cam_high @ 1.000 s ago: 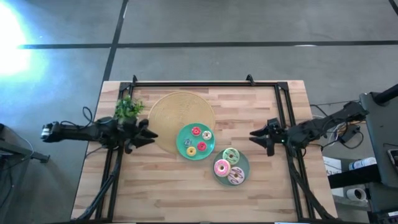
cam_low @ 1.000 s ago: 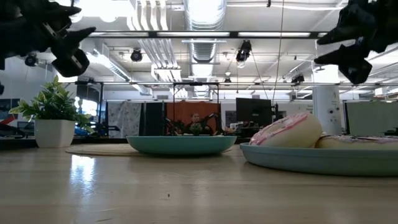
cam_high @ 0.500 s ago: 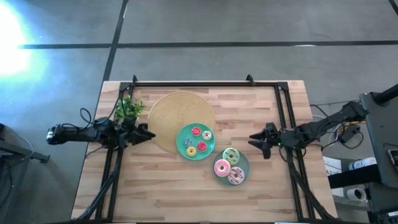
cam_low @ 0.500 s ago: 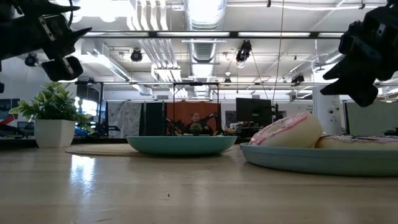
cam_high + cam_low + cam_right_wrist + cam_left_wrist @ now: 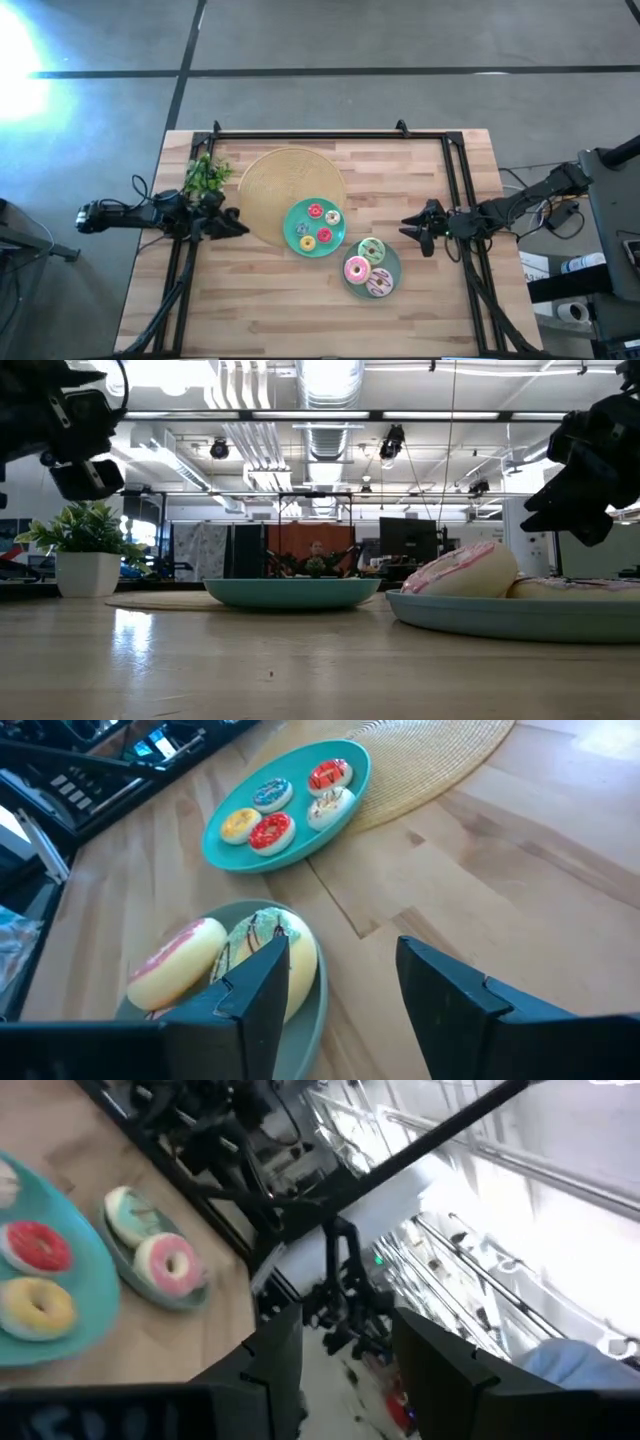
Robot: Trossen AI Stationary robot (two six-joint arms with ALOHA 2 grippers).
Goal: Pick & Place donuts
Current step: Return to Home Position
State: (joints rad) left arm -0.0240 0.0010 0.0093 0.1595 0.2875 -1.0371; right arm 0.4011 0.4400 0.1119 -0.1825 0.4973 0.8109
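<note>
Several small donuts, red, yellow and pale, lie on a teal plate [image 5: 292, 232] at the table's middle, also in the right wrist view [image 5: 290, 805]. Three larger donuts, pink [image 5: 356, 268], green [image 5: 372, 250] and striped white [image 5: 379, 283], lie on a second teal plate [image 5: 394, 266] nearer the near right. My left gripper [image 5: 238, 222] [image 5: 345, 1370] hovers open above the table, left of the plates. My right gripper [image 5: 406, 228] [image 5: 340, 990] hovers open to their right, pointing at them.
A tan woven disc [image 5: 275, 185] lies under the far-left part of the small-donut plate. A potted plant [image 5: 205, 176] stands near the left gripper on its far side. A black frame [image 5: 455, 180] runs along the table's sides. Bare wood shows along the near edge [image 5: 300, 320].
My left gripper has drawn back a little toward the table's left edge. My right gripper has sunk lower and shifted slightly toward the near edge. Both stay open. The donuts and plates have not moved.
</note>
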